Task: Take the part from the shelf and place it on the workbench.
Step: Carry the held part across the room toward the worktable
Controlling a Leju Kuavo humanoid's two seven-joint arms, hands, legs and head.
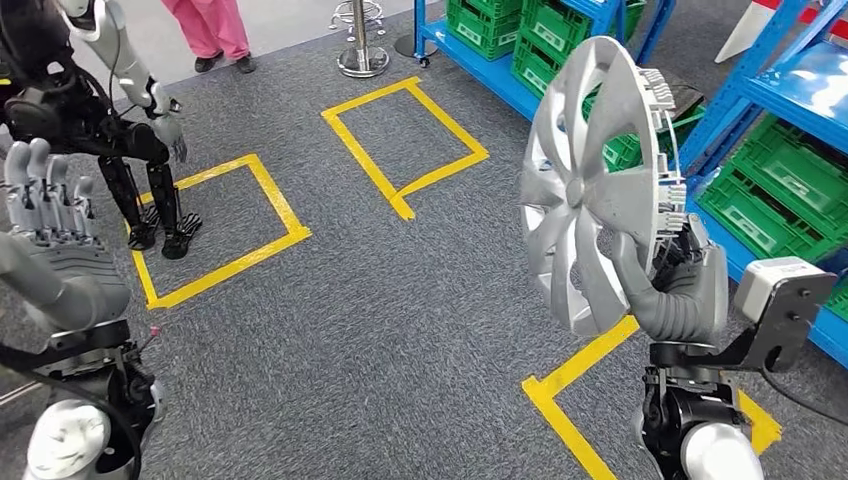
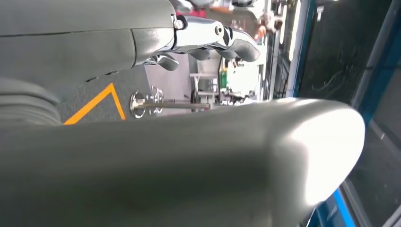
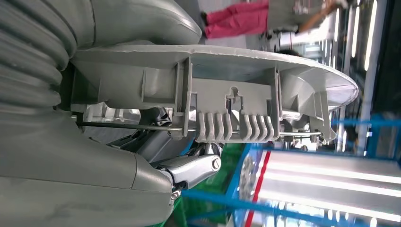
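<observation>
Over grey carpet (image 1: 400, 330), right hand (image 1: 680, 285) grips silver spoked hubcap (image 1: 590, 190) upright.

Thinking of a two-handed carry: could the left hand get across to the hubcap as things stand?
Probably yes. The left hand is raised with nothing in its fingers, and only open carpet lies between it and the hubcap, which the right hand holds upright by its lower rim.

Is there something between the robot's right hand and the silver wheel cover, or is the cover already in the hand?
Nothing stands between them: the right hand already grips the wheel cover at its lower rim, holding it upright over the carpet. The workbench is not visible, so the path there cannot be judged.
</observation>
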